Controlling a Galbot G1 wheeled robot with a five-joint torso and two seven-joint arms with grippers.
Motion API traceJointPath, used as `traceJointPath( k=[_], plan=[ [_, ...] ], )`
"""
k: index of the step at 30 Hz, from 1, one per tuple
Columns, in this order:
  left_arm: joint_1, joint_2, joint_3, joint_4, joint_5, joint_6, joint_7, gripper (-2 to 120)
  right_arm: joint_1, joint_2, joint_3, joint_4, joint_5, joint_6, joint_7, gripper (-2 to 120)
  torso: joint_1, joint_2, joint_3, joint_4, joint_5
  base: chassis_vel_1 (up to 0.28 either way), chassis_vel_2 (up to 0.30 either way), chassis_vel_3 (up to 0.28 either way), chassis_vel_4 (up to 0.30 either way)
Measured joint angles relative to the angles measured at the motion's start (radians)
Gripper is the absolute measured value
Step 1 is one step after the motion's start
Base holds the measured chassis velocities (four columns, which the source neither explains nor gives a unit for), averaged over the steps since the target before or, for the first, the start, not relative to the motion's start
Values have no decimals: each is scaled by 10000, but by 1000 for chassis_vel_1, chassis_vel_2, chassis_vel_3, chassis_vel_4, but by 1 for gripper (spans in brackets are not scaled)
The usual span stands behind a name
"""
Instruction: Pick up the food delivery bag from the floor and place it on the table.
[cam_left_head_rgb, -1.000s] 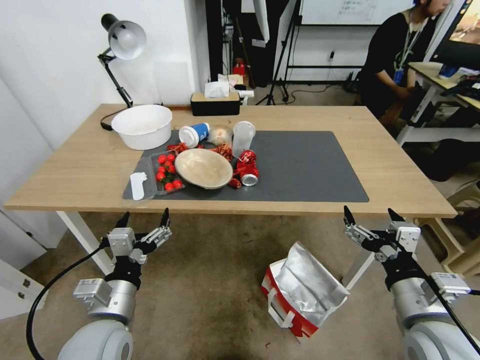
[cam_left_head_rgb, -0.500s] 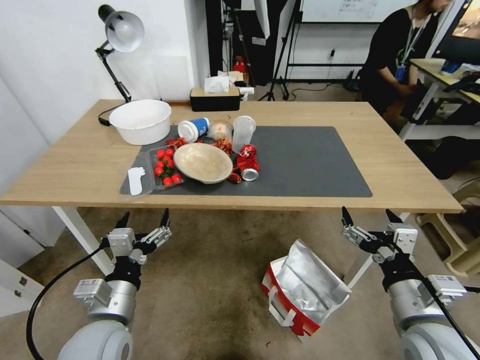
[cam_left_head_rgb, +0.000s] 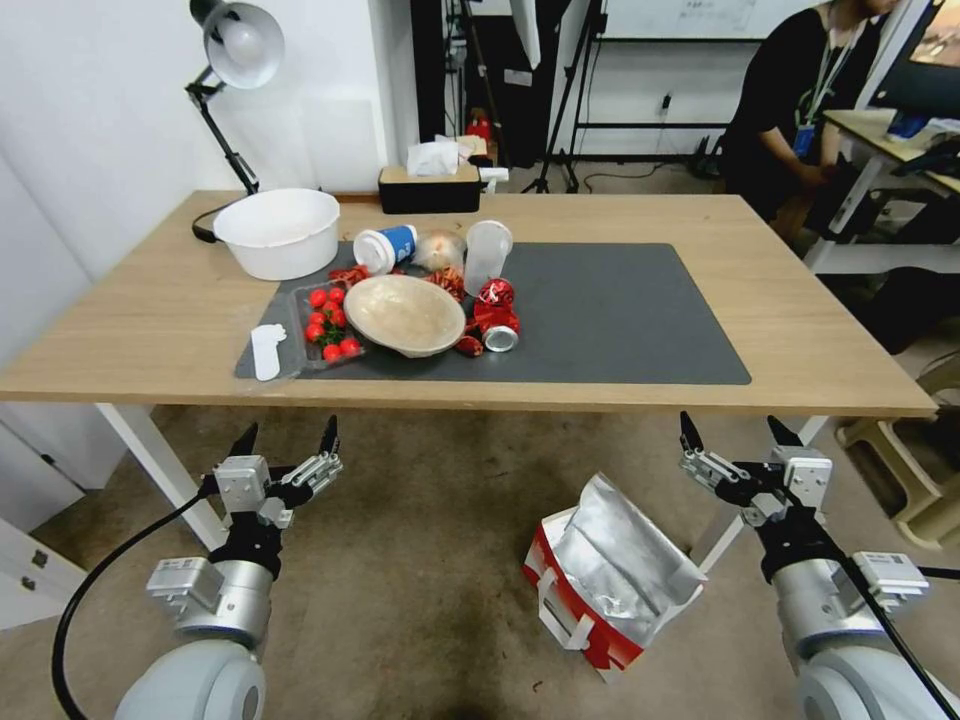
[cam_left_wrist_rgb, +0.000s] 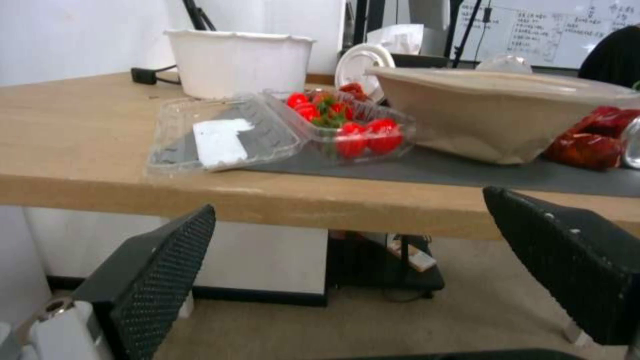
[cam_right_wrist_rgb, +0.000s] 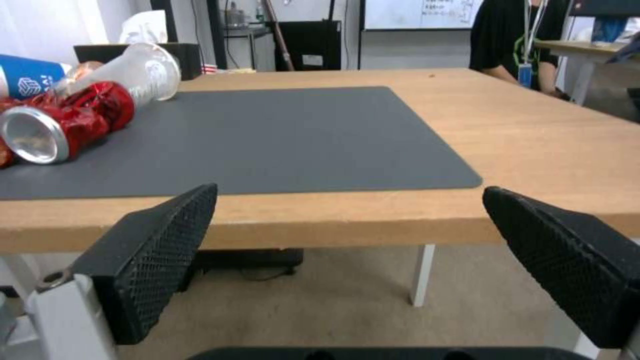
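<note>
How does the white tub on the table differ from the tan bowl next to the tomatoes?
The white tub is white, deeper and steep-walled, standing on bare wood beside the mat. The tan bowl is beige, shallower and flared, resting on the dark grey mat. Both sit open side up on the table.

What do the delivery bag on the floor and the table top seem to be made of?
The food delivery bag: its lining looks like crinkled silver foil, shiny and creased; the white and red outer wall is probably coated fabric or paper. The table: the top seems light wood or wood-look laminate, matte, with faint grain.
</note>
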Motion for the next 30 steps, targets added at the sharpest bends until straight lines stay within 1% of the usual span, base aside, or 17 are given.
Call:
traceJointPath(
  k=[6,12,14,16,18,19,30],
  plan=[
    [14,5,-17,-27,11,-4,-1,100,46,32,-62,-46,-44,25,-3,100,-127,-295,-172,0,0,0,0,0,0],
    [7,40,-32,-29,10,-4,-6,100,56,48,-60,-47,-54,26,-5,100,-212,-501,-291,0,0,0,0,0,0],
    [-3,59,-37,-29,9,-5,-6,100,64,72,-46,-47,-60,26,-5,100,-279,-652,-378,0,0,0,0,0,0],
    [-3,65,-37,-28,9,-6,-6,100,64,81,-41,-47,-61,26,-5,100,-299,-698,-402,0,-1,0,0,0,0],
    [6,72,-37,-25,9,-42,-7,100,69,86,-24,-52,-61,30,-3,100,-351,-828,-477,0,0,0,0,0,0],
    [6,72,-37,-25,9,-42,-7,100,69,86,-24,-52,-61,30,-3,100,-351,-828,-477,0,0,0,0,0,0],
    [109,115,-80,-12,13,-230,7,100,89,111,1,-50,-59,42,6,100,-549,-1322,-772,0,0,0,0,0,0]
  ],
)
